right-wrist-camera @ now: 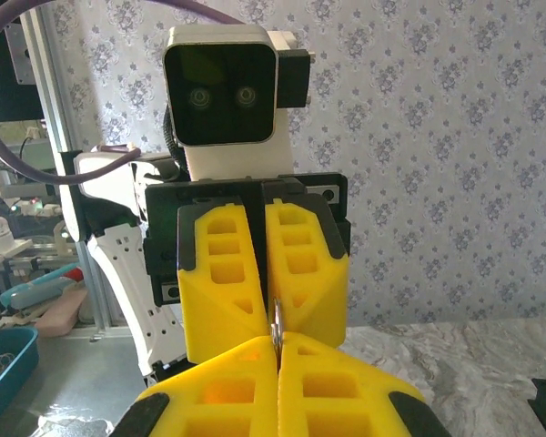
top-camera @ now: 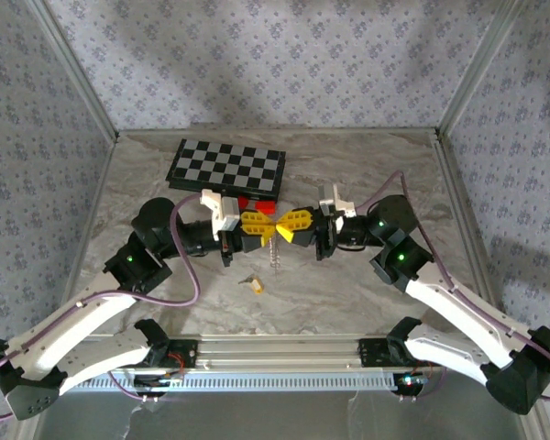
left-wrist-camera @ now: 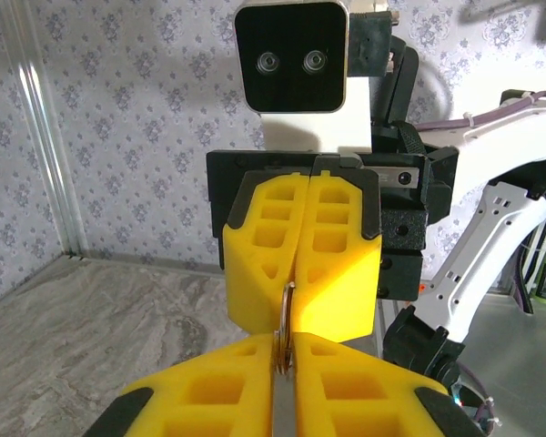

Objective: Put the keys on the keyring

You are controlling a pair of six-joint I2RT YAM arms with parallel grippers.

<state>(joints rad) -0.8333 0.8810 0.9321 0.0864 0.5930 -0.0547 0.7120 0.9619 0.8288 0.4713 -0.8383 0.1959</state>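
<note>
We see the two arms meet tip to tip above the middle of the table (top-camera: 367, 293), just nearer than the chessboard (top-camera: 226, 167) and the red blocks (top-camera: 251, 203) that lie at the far side. The left gripper (top-camera: 269, 225) reaches in from the left and the right gripper (top-camera: 282, 225) from the right, their yellow fingers almost touching nose to nose. Between them is the keyring (left-wrist-camera: 287, 320). From the left wrist we see it edge-on, a thin pale loop coming out of the seam of the right claw, whose two fingers are pressed together on it, and running down into the narrow slit between the left fingers (left-wrist-camera: 209, 391). From the right wrist we see the left claw facing us with its two halves still slightly apart and the edge of the ring at the gap, so only the right claw is clamped on the ring. In the overhead view a whitish chain (top-camera: 275, 255) hangs straight down from the meeting point towards the table. The key (top-camera: 256, 286), tiny with a yellow-orange head, lies loose on the marbled surface, nearer to us and slightly left of the chain, apart from both claws.
</note>
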